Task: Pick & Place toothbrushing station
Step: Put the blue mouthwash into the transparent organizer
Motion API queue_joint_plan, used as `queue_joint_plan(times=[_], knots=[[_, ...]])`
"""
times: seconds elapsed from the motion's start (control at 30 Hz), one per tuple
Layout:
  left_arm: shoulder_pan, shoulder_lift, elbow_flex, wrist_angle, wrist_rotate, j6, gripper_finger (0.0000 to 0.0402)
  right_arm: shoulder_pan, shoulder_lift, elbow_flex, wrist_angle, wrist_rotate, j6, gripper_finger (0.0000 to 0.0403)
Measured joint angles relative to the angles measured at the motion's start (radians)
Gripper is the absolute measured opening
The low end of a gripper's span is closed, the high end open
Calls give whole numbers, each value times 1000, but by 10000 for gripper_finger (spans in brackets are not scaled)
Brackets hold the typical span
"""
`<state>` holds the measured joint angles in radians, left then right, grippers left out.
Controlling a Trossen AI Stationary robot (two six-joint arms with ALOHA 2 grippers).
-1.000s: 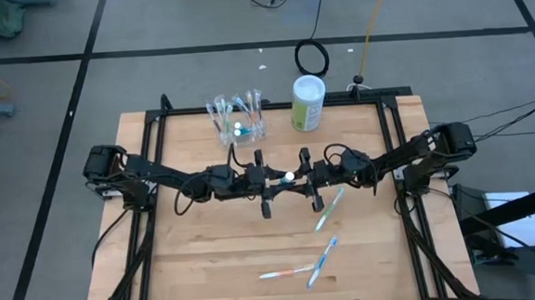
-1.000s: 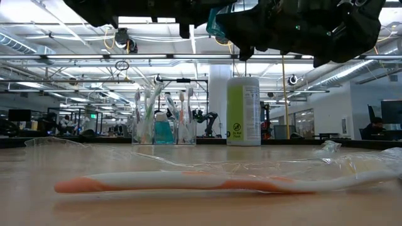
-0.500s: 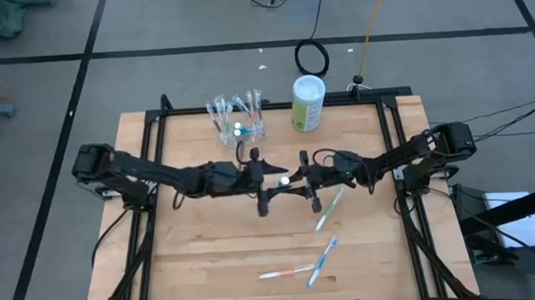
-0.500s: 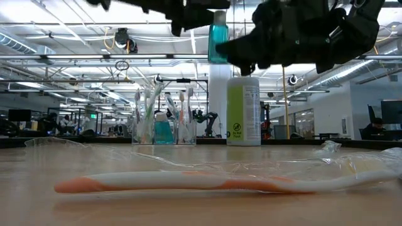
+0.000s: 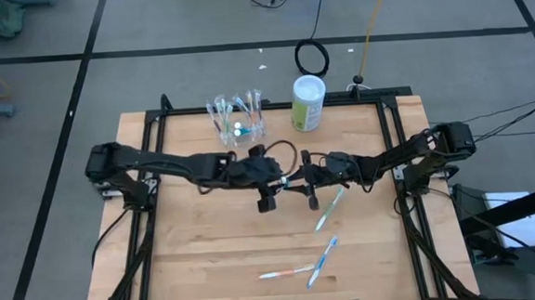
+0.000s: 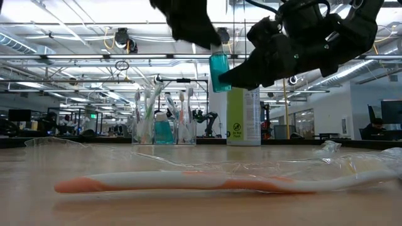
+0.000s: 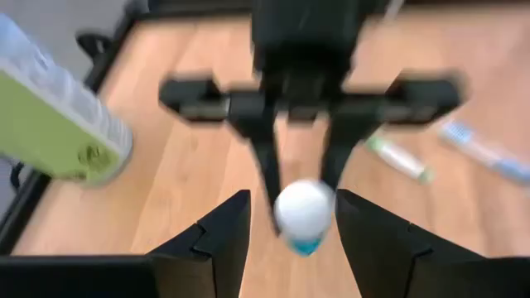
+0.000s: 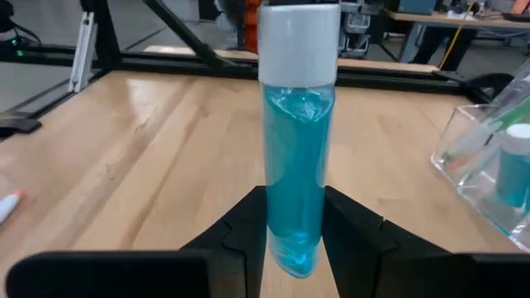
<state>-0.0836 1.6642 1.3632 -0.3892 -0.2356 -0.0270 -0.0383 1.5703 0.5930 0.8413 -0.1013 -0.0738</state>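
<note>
Right gripper: clamped on the lower end of the blue toothpaste tube, which stands upright between its two dark fingers with the white cap on top; it hangs above the middle of the table.
Left gripper: fingers apart, one on each side of the tube's white cap, not closed on it; in the low view it sits just above the cap.
Change, left arm: a second ago both grippers met at the table's centre with the left one gripping the tube; now its fingers stand spread around the cap, and the arm's forward section has shifted and turned over the tube.
Change, tube: a second ago only its tip showed at the upper edge of the low view; half a second ago it hung higher; now it hangs lower, in front of the canister's upper part.
Change, right arm: has come down from a second ago, gripper a little nearer the centre.
Clear holder: far side of the table, left of centre, unmoved, with toothbrushes upright in it and one blue tube inside.
White-and-green canister: upright at the far edge, just right of the holder, unmoved.
Loose toothbrushes: one right of centre near the right gripper, a crossed pair at the near side; none has moved.
Orange-handled toothbrush: lies flat close to the low camera.
</note>
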Motion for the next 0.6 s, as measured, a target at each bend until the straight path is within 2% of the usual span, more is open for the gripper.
queue_joint_plan(times=[0.13, 0.33, 0.6], knots=[[25, 55, 0, -24, 4, -25, 183, -3, 0, 0, -22, 27, -19, 96], [63, 78, 0, 4, 67, -50, 189, -2, 0, 0, -29, 74, -25, 96], [83, 76, 0, 3, 125, -54, 161, -3, 0, 0, -49, 78, -37, 96]])
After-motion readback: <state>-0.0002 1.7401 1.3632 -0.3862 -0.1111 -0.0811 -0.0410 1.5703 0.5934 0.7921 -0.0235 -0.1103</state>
